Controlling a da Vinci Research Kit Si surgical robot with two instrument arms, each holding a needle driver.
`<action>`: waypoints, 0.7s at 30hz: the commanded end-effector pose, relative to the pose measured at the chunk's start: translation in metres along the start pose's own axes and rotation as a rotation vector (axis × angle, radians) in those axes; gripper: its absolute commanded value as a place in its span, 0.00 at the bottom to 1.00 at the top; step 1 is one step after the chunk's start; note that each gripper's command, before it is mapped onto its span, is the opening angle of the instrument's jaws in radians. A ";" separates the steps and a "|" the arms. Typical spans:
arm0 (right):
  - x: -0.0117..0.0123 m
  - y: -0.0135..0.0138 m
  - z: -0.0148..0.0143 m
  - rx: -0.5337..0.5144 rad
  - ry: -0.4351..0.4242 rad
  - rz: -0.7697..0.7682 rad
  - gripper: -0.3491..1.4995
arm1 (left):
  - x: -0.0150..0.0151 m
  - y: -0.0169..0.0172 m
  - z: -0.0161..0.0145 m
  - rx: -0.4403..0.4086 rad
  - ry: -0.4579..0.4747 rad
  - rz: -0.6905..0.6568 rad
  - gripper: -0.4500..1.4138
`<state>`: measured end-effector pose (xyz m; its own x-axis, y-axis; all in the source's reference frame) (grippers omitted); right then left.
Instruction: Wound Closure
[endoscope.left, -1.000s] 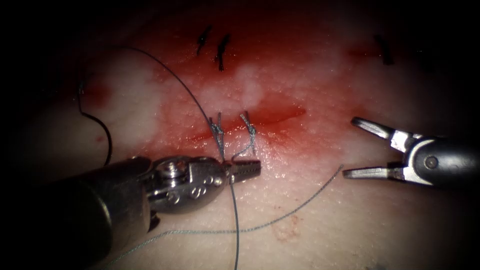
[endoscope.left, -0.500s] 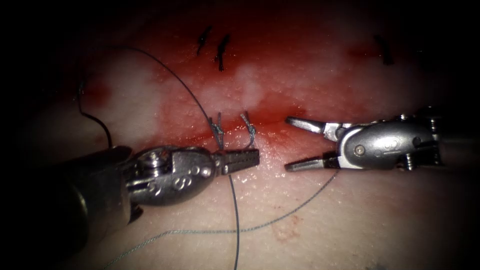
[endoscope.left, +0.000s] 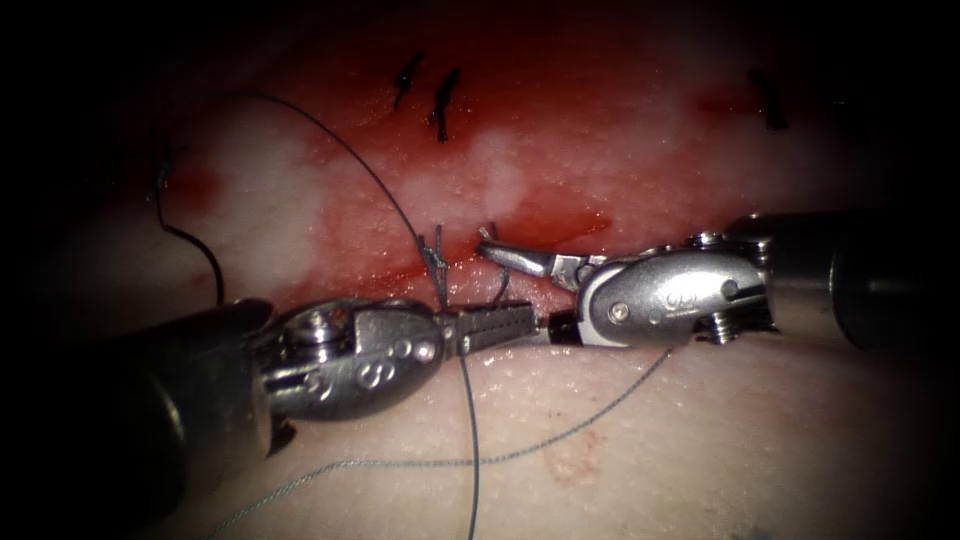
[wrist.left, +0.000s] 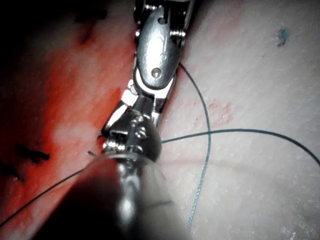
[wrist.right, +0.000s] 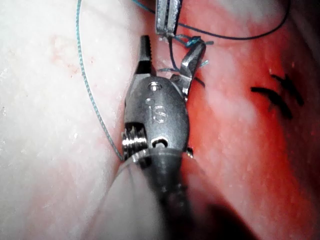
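Observation:
My left tool (endoscope.left: 488, 327) comes in from the lower left with its jaws shut on the thread (endoscope.left: 470, 440) just below the knot (endoscope.left: 436, 262) at the cut (endoscope.left: 560, 225). My right tool (endoscope.left: 515, 290) reaches in from the right, jaws open, straddling the short thread tail (endoscope.left: 503, 285) beside the knot. Its upper jaw touches the tail, and its lower jaw sits behind the left tool's tip. The right wrist view shows the open right tool (wrist.right: 171, 50) around the tail (wrist.right: 172, 56). The curved needle (endoscope.left: 185, 236) lies free on the tissue, far left of the cut.
Red fluid (endoscope.left: 520, 130) covers the tissue above the cut. Short dark marks (endoscope.left: 440, 100) sit at the back, with one more (endoscope.left: 770, 100) to the right. Loose thread (endoscope.left: 560, 435) trails across the pale tissue in front. A long strand (endoscope.left: 340, 150) arcs from the knot towards the needle.
The right tool has travelled left from the right edge, jaws open all the way, until they reach the thread tail at the knot. The left tool has barely shifted and keeps its hold.

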<state>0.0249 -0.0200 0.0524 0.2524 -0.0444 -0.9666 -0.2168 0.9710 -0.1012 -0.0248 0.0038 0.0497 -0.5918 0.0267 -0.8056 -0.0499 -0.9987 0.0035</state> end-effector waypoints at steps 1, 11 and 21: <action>-0.0002 -0.0006 0.0015 0.001 0.002 -0.008 0.68 | -0.0001 0.0000 0.0010 0.001 0.000 0.000 0.00; -0.0008 -0.0011 0.0033 -0.013 0.005 -0.035 0.68 | 0.0008 0.0003 0.0018 -0.004 0.012 0.006 0.00; -0.0008 -0.0010 0.0036 -0.019 0.008 -0.035 0.63 | 0.0008 0.0003 0.0018 -0.006 0.015 0.007 0.00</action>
<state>0.0276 -0.0198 0.0536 0.2541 -0.0807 -0.9638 -0.2265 0.9638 -0.1404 -0.0262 0.0036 0.0496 -0.5810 0.0192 -0.8137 -0.0416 -0.9991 0.0061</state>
